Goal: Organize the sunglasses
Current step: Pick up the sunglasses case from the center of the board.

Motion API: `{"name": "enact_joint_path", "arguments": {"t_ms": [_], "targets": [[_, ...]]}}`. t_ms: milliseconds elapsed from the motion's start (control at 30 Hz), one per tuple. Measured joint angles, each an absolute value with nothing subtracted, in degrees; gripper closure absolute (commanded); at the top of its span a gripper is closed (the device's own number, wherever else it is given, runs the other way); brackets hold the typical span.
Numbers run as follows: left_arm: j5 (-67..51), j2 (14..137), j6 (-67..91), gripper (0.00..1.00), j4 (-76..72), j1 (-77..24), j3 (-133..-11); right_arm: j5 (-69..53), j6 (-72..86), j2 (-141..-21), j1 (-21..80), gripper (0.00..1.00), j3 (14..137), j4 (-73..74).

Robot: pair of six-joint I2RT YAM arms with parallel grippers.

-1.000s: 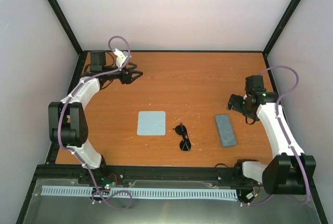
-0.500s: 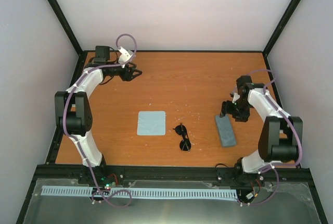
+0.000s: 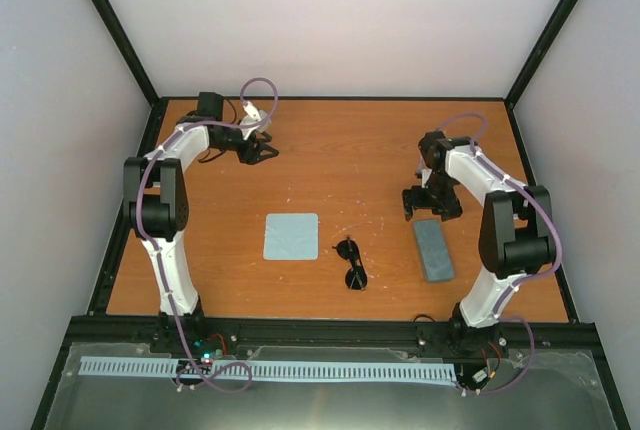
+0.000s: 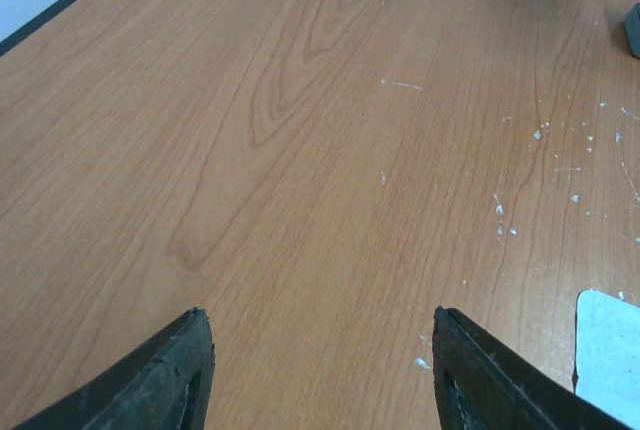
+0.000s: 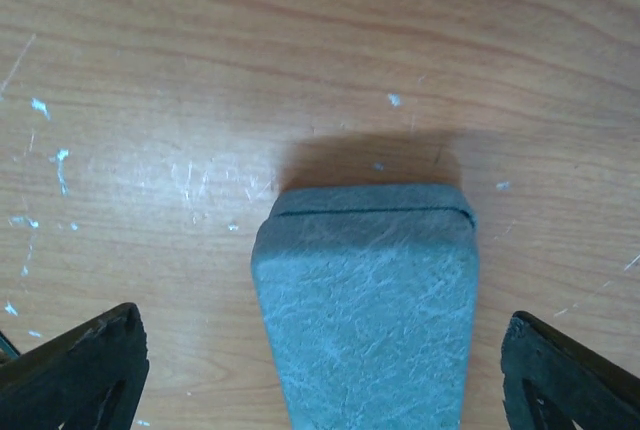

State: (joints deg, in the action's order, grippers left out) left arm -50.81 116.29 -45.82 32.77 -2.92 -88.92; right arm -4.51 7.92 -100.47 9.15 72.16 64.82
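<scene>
Left pincer (image 3: 264,153) open, empty, over bare counter (image 3: 360,160) far-left, clear of the work. Cloth (image 3: 291,236) flat mid-counter. Sunglasses (image 3: 352,263) just right of it, loose. Right pincer (image 3: 432,212) spread wide, straddling far end of closed case (image 3: 433,249), not gripping. Probably lining up to open it first.

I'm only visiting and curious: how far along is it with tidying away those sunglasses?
Nothing looks done yet. The sunglasses lie loose on the table, between the blue cloth and the grey case, which is shut. In hand: the right gripper hovers open over the case's far end, holding nothing. The left gripper is open and empty at the far left. Left to do: probably open the case and put the sunglasses inside.
</scene>
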Motion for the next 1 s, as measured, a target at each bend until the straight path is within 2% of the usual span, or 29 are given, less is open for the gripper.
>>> {"name": "enact_joint_path", "arguments": {"t_ms": [233, 633, 800, 933, 967, 1000], "targets": [[-52.97, 119.02, -46.94, 0.39, 33.87, -2.92, -92.90, -3.01, 8.97, -103.04, 9.93, 0.05, 72.49, 68.75], [-53.17, 119.28, -46.92, 0.40, 33.82, -2.92, -90.83, -2.15, 10.46, -104.84, 9.96, 0.06, 70.91, 72.27], [-53.17, 119.28, -46.54, 0.40, 33.43, -2.92, -88.86, -2.35, 10.41, -107.04, 9.96, 0.19, 70.65, 72.44], [-53.17, 119.26, -46.00, 0.40, 32.75, -2.92, -88.82, -2.39, 10.48, -108.97, 9.96, 0.19, 70.65, 72.40], [-53.15, 119.26, -45.98, 0.40, 32.60, -2.92, -88.82, -2.39, 10.48, -109.21, 9.96, 0.22, 70.65, 72.42], [-53.15, 119.24, -45.93, 0.40, 32.51, -2.92, -88.82, -2.42, 10.46, -109.38, 9.96, 0.29, 70.65, 72.42]]}}
